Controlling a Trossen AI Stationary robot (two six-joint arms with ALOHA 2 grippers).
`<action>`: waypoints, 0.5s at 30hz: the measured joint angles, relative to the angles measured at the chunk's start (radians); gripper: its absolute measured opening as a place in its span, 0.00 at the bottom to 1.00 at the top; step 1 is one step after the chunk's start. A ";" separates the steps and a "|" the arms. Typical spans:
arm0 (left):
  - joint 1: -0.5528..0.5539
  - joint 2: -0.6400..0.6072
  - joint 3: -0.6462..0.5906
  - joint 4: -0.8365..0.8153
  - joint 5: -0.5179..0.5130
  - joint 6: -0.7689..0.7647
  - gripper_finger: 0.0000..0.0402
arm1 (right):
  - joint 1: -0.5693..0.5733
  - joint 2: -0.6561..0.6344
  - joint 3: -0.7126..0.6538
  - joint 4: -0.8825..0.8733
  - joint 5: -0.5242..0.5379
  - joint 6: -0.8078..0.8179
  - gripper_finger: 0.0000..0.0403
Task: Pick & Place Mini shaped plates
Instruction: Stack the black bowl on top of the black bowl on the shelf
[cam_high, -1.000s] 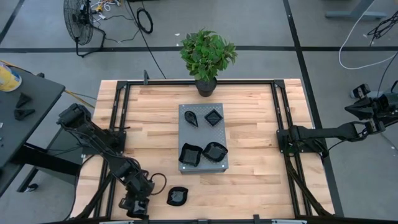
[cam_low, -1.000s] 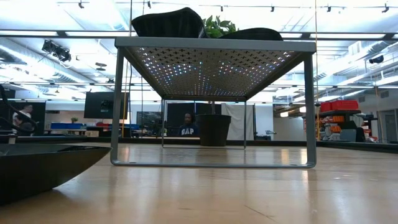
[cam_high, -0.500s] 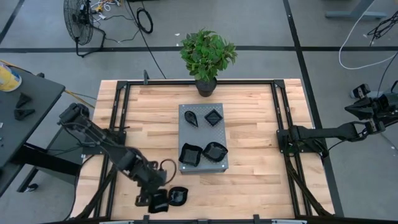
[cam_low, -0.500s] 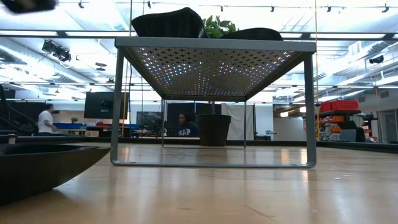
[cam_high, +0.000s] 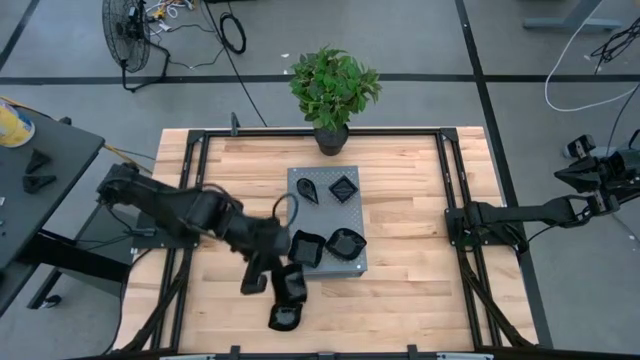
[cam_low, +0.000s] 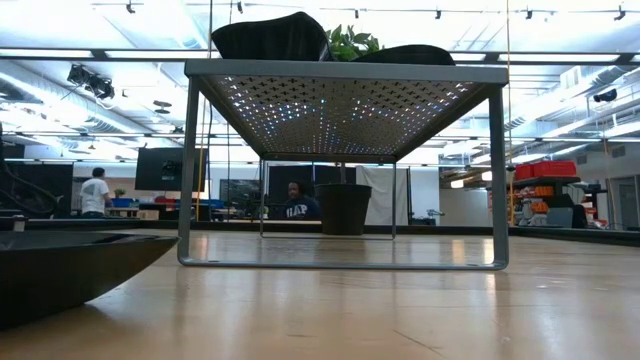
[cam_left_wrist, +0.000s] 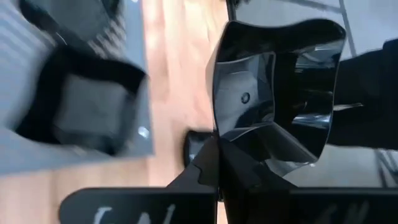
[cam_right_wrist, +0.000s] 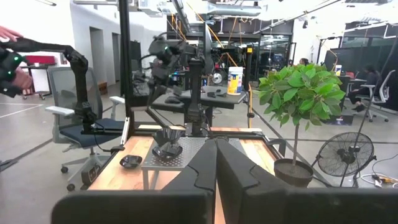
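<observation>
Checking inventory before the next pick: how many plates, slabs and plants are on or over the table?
Plates: 6 (four on the slab, one on the table, one in the left gripper)
Slab: 1
Plant: 1
Total: 8

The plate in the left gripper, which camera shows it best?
The left wrist view: the held plate is large at upper right, glossy and wavy-edged, pinched at its rim by the left gripper. The high view shows a small dark shape. The low view misses it; the right wrist view is too distant.
</observation>
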 joint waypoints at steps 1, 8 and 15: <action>0.016 0.000 0.015 0.000 -0.007 0.027 0.01 | 0.000 0.000 0.000 0.000 0.000 0.000 0.04; 0.123 0.000 0.074 0.001 -0.036 0.264 0.01 | 0.000 0.000 0.000 0.000 0.000 0.000 0.04; 0.191 0.000 0.074 0.001 0.006 0.553 0.01 | 0.000 0.000 0.000 0.000 0.000 0.000 0.04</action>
